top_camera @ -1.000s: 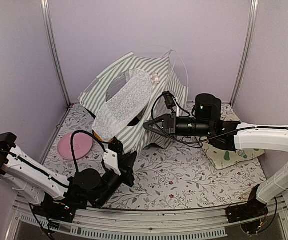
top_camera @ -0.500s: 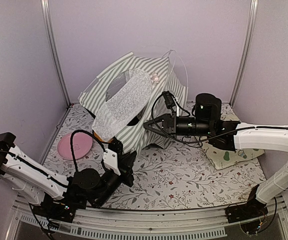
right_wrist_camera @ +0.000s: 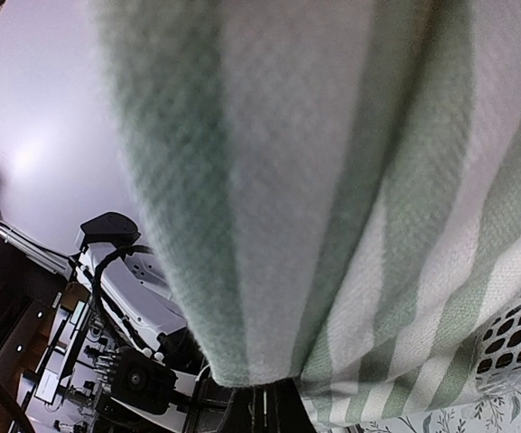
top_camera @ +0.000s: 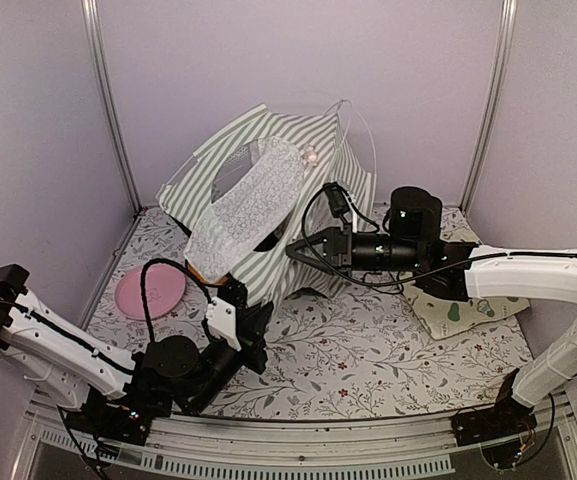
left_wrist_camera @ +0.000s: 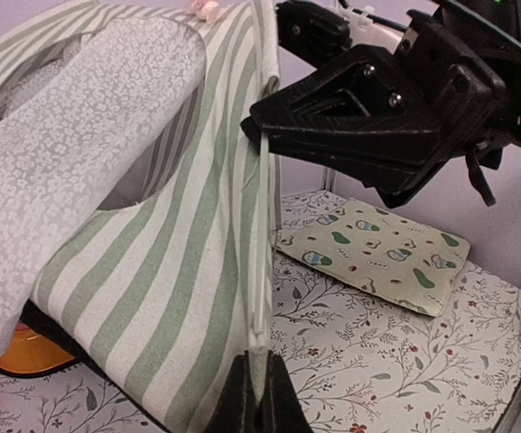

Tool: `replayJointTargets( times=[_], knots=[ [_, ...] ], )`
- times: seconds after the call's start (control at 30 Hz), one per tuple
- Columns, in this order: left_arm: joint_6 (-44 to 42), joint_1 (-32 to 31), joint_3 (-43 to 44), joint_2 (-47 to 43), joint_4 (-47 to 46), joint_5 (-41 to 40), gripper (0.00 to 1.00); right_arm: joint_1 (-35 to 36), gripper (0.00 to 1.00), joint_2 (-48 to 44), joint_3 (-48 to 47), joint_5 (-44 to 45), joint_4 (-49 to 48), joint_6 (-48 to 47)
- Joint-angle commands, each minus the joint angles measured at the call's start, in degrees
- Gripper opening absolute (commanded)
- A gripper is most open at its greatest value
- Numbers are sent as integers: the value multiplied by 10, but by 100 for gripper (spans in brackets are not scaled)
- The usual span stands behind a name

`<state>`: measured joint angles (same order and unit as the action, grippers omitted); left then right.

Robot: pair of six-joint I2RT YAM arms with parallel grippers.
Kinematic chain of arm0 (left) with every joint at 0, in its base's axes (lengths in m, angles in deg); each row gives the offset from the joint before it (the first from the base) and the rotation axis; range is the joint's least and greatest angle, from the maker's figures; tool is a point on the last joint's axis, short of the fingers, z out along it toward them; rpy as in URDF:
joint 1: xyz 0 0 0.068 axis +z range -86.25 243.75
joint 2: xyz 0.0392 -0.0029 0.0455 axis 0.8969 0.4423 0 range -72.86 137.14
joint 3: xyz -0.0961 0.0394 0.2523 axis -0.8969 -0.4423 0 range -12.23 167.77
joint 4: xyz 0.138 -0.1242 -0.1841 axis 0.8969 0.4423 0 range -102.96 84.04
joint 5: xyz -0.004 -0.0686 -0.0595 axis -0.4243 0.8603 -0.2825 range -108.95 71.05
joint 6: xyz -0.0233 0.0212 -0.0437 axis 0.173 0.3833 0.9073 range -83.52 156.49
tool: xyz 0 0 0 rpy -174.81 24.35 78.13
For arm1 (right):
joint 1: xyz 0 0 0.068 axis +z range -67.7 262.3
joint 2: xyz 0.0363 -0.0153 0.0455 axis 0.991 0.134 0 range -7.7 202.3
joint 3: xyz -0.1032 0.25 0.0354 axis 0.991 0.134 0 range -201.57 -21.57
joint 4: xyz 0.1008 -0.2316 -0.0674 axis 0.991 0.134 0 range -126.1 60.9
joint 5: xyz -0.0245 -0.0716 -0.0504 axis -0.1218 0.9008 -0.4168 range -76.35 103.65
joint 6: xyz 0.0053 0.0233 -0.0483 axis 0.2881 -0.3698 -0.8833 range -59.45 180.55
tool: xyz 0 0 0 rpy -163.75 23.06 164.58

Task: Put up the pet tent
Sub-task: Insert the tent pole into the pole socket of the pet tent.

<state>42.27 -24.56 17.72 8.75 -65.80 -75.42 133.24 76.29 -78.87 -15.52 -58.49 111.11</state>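
Top view: soft, diffuse light, no glare; faint shadows under pet tent (top_camera: 268, 200) and arms on desk (top_camera: 388, 350). Corner posts (top_camera: 106, 100) bow slightly, wide-lens distortion. Left wrist view: sharp, striped fabric brightly lit, left pincer (left_wrist_camera: 258, 401) near-black, detail lost. Right wrist view: striped cloth very close, soft at left edge; pale hot spot on wall (right_wrist_camera: 25, 153); lower left corner murky.

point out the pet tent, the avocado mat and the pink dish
pet tent (top_camera: 290, 128), top view, striped upper panel
avocado mat (left_wrist_camera: 368, 257), left wrist view, middle of its printed top
pink dish (top_camera: 130, 296), top view, its left part
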Motion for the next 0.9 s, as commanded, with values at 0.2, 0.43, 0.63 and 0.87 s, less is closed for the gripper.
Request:
replayJointTargets(
  times=[0.2, 0.43, 0.63, 0.87],
  knots=[
    [-10, -17, -23, 1, 77, 26, 0, -59, 0, -1, -24, 106, -110, 22],
    [-6, -14, -26, -2, 79, 26, 0, -59, 0, -9, -10, 107, -111, 24],
    [-8, -12, -28, -8, 79, 29, 0, -58, 0, -11, -2, 106, -111, 24],
    [-20, -12, -22, -10, 82, 35, 0, -54, 0, -7, 0, 108, -113, 26]
  ],
)
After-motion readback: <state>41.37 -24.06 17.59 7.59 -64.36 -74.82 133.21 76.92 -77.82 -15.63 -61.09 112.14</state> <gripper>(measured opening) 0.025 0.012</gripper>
